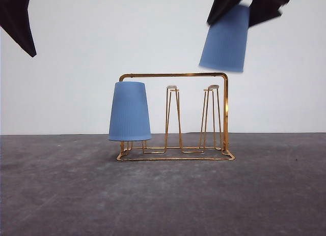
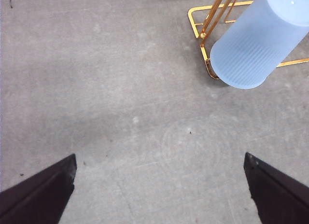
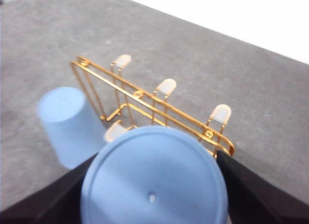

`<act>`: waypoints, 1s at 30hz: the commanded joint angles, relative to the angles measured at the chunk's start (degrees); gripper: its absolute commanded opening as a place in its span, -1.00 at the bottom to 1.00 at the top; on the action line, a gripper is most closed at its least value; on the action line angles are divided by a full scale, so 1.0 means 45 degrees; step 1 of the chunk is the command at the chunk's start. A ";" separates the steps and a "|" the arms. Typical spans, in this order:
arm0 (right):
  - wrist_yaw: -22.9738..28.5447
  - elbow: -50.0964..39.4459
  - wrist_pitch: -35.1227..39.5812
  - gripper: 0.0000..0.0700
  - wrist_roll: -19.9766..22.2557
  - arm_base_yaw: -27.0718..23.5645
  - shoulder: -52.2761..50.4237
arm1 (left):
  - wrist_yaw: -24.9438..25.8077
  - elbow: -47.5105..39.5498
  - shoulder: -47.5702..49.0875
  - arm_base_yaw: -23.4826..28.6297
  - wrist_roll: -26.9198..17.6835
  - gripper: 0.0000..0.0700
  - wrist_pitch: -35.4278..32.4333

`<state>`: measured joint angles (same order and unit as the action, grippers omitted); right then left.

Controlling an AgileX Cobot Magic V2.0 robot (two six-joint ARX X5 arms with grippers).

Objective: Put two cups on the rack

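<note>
A: On the left end of the gold wire rack (image 1: 175,119), one light-blue ribbed plastic cup (image 1: 130,112) already sits upside down over a prong, so half the job looks done.

B: And the second light-blue cup (image 1: 225,38)?

A: Clenched upside down in the right gripper (image 1: 248,5), above the rack's right end, not yet on a prong.

B: The left gripper (image 2: 159,190)?

A: Released and empty, above the grey bench (image 1: 163,195).
</note>
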<state>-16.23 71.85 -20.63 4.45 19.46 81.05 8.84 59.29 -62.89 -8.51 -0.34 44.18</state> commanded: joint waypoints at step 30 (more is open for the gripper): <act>0.0280 0.0214 -0.1304 0.92 -0.0185 -0.1312 0.0594 | -0.0012 0.0073 -0.0053 0.0481 0.0132 0.90 -0.0768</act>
<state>-14.94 71.84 -26.13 4.08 13.86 84.71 8.82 59.29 -62.89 -6.38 -0.16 41.16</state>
